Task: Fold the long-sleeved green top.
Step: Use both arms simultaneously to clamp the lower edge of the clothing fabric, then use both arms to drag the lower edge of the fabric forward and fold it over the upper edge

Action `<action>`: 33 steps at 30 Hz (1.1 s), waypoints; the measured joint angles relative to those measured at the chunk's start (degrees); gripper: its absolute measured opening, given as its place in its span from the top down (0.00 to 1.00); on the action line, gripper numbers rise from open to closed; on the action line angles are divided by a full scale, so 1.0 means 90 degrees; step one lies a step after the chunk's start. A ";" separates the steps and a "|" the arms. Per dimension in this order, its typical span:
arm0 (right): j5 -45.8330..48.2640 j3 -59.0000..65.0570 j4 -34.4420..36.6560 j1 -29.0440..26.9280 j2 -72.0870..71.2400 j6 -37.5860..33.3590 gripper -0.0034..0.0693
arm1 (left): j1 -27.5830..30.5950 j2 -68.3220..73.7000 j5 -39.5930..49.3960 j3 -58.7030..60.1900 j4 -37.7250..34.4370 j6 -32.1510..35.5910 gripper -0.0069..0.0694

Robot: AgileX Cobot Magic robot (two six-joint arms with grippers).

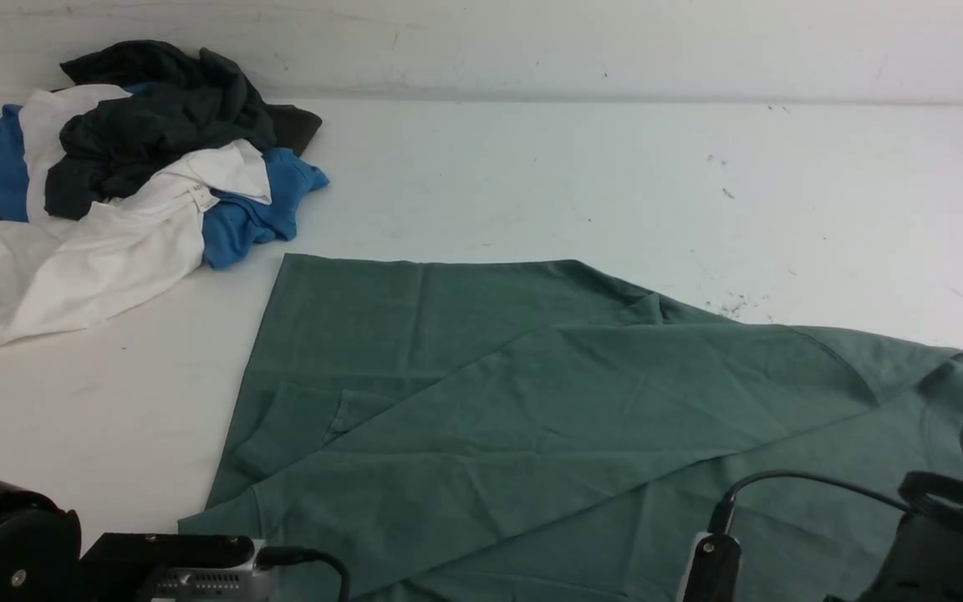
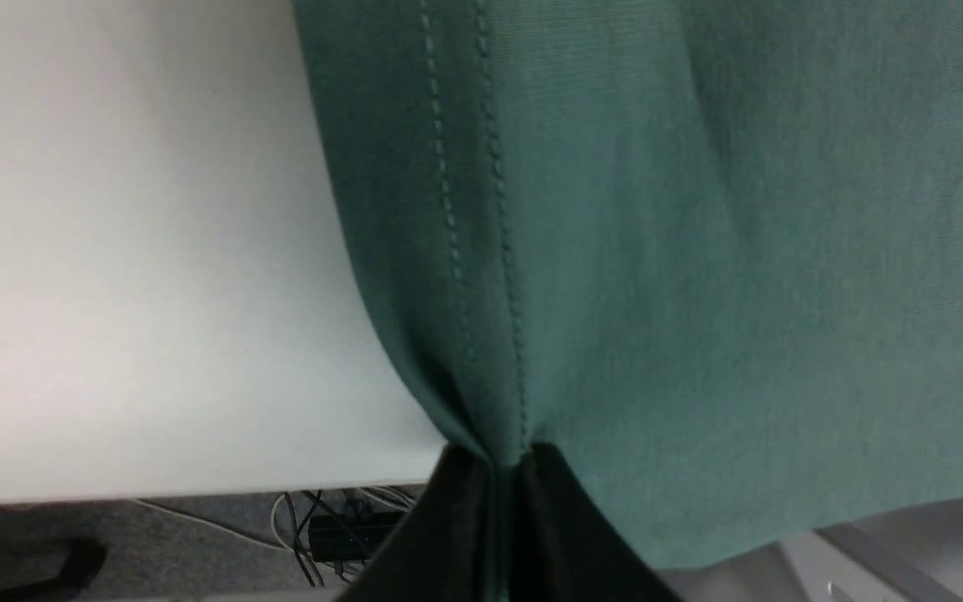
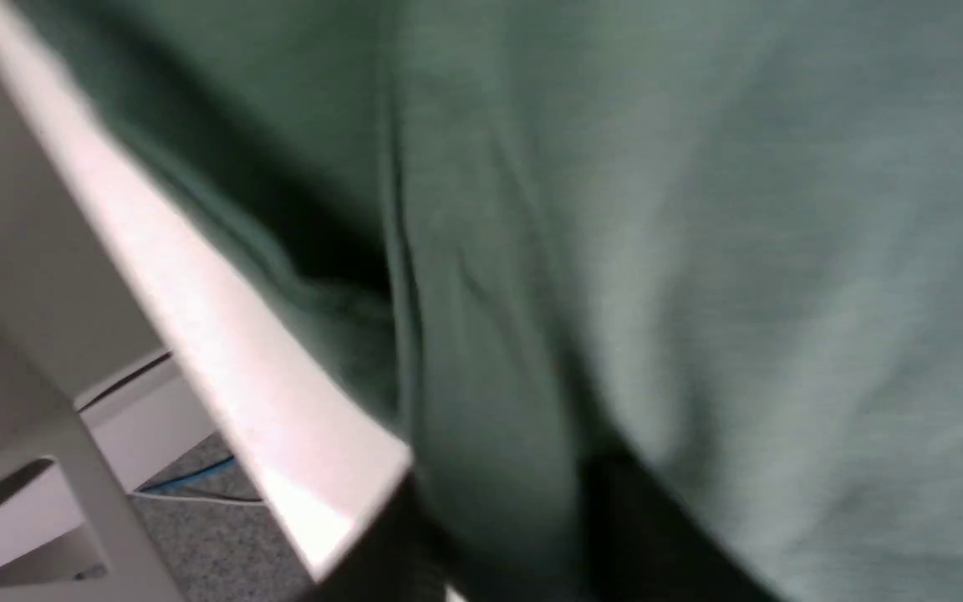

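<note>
The sage-green cotton long-sleeved top (image 1: 532, 401) is hem-clamped by the left tool (image 2: 505, 502) for folding; whether the right tool (image 3: 506, 535) grips cannot be told; a matched fold-over seems needed.

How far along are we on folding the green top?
Done: the green long-sleeved top lies spread flat, and one sleeve looks folded across its body. In hand: the left gripper pinches the stitched hem; whether the right gripper grips the top cannot be told. Left: folding the body over.

The white tabletop (image 1: 582, 167) carries the green top (image 1: 532, 401), spread across its near side. A heap of clothes (image 1: 114, 176), white, blue and dark, lies far left.
</note>
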 joint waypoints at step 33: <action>0.1593 -0.4375 -0.1158 -0.2501 -0.0234 -0.0585 0.92 | 0.0808 0.1928 0.1746 -0.6731 0.1450 -0.0649 0.89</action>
